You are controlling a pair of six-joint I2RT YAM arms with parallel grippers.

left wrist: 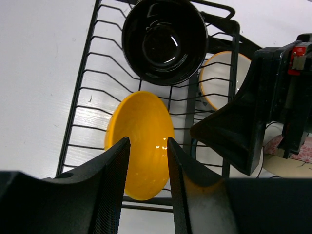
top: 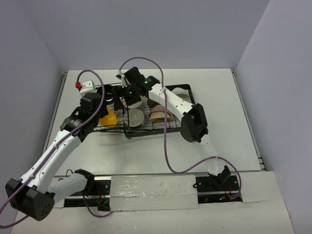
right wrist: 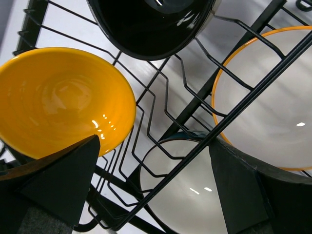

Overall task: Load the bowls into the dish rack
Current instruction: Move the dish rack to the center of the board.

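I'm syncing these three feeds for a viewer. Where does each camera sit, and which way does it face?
Top external: fixed above and behind, looking down at the dish rack; the left arm, right arm and their bases show.
Left wrist: on the left arm, looking down past its fingers at the yellow bowl.
Right wrist: on the right arm, close over the rack wires; its fingers frame the bottom corners.
Shared: both wrist views show the yellow bowl and the black bowl.

In the left wrist view the left fingers (left wrist: 113, 187) cover the lower sides of the yellow bowl (left wrist: 141, 129).
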